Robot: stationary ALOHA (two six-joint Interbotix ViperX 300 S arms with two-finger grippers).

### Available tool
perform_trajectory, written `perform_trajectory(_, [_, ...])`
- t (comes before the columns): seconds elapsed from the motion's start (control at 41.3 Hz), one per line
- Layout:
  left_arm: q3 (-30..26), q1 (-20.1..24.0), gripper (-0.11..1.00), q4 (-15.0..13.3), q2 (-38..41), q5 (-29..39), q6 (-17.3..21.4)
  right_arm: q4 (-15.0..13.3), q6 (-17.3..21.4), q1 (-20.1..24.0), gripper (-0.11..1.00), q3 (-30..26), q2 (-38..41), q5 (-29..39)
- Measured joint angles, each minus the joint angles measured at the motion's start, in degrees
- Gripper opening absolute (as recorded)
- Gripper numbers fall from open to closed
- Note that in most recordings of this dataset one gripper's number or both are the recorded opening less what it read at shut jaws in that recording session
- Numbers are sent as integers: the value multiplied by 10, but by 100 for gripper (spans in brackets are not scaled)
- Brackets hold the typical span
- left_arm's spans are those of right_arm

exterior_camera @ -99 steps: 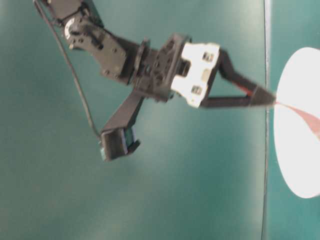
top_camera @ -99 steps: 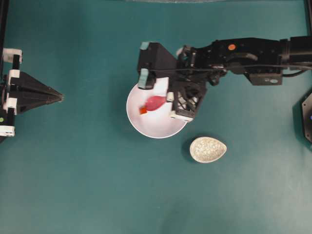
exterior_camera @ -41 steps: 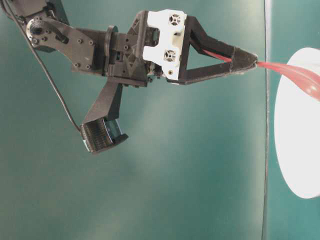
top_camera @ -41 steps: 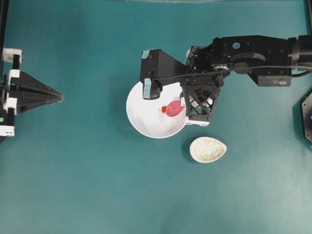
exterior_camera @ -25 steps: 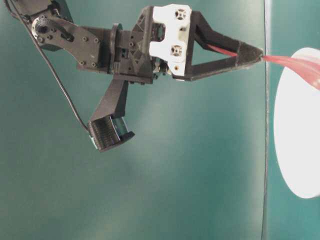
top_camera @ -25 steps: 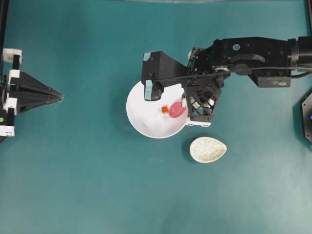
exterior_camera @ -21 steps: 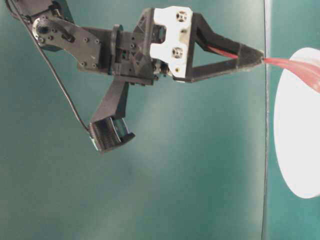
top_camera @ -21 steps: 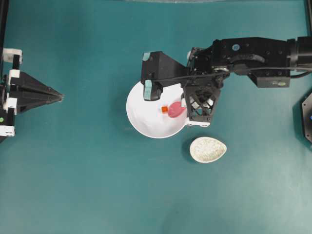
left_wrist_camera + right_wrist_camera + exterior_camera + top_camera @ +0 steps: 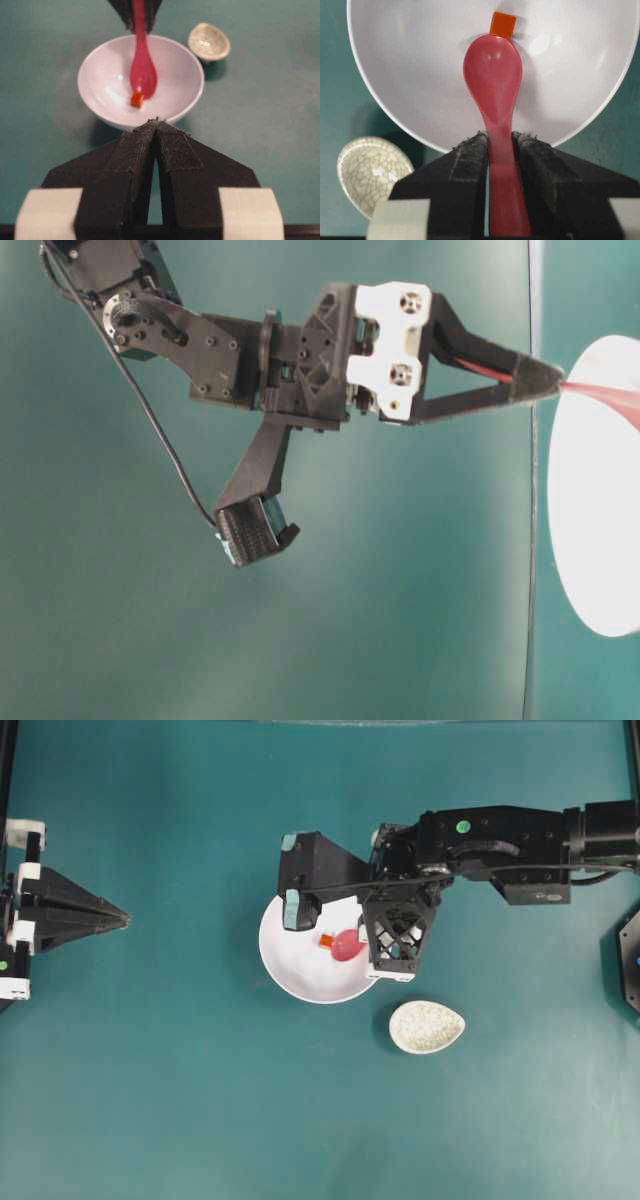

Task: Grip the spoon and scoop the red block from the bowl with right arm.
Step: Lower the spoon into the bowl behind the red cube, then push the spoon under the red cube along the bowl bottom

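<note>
Bowl point(image 9: 395, 90) w/ red block point(image 9: 502, 25) at spoon point(image 9: 493, 75) tip; speckled dish point(image 9: 370, 170) empty.

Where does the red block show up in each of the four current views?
Overhead: red block in the bowl, just left of the spoon tip.
Table-level: not visible; only the bowl's edge shows at right.
Left wrist: block at the centre of the bowl, at the spoon's near tip.
Right wrist: block at top centre, touching the spoon's far tip.
Shared landmark: the spoon, held by the right hand.
</note>
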Motion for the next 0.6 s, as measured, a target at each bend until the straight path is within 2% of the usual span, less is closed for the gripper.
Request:
perform_trajectory(0.363, [0, 0, 0, 0, 1, 0, 0, -1, 4, -10, 25, -16, 7, -45])
perform_trajectory(0.605, [0, -1, 0, 0, 0, 0, -1, 14, 4, -9, 25, -20, 11, -48])
